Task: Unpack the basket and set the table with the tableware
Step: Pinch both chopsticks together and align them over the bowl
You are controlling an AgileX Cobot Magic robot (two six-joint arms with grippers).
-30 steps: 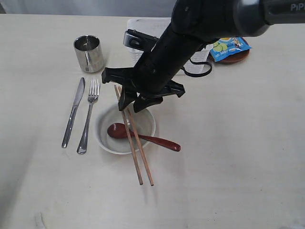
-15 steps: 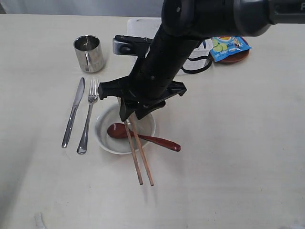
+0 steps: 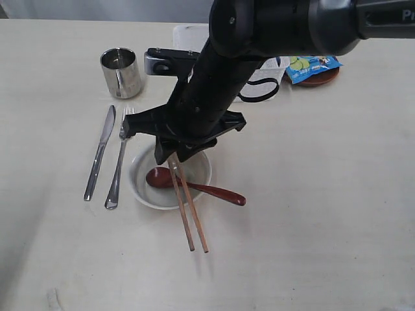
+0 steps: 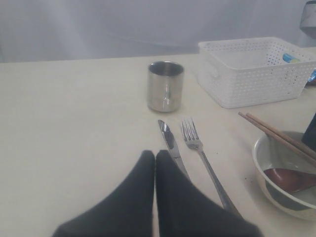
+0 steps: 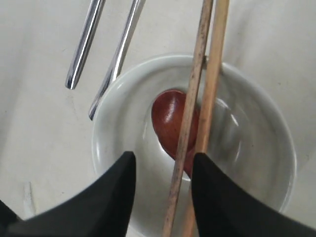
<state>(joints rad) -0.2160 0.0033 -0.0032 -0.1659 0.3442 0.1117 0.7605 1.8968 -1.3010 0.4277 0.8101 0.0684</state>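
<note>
The right gripper [image 5: 163, 159] hangs low over the white bowl [image 3: 138, 188], jaws parted. The two chopsticks [image 3: 189, 214] pass between them, lying across the rim above the red spoon [image 3: 217, 190]. The left gripper [image 4: 155, 158] is clenched on nothing, high over the table. Open table [image 3: 324, 214] lies right of the bowl — the basket [image 4: 256, 69] stands beyond.

This looks like a robot test lab. A bare cream bench [image 3: 324, 246] stands before a plain pale grey backdrop [image 4: 98, 24]. A black robot arm [image 3: 214, 84] reaches over 1 staged place setting: steel cup [image 3: 121, 72], knife [image 3: 100, 152], fork [image 3: 119, 162] and white bowl [image 3: 146, 184].
</note>
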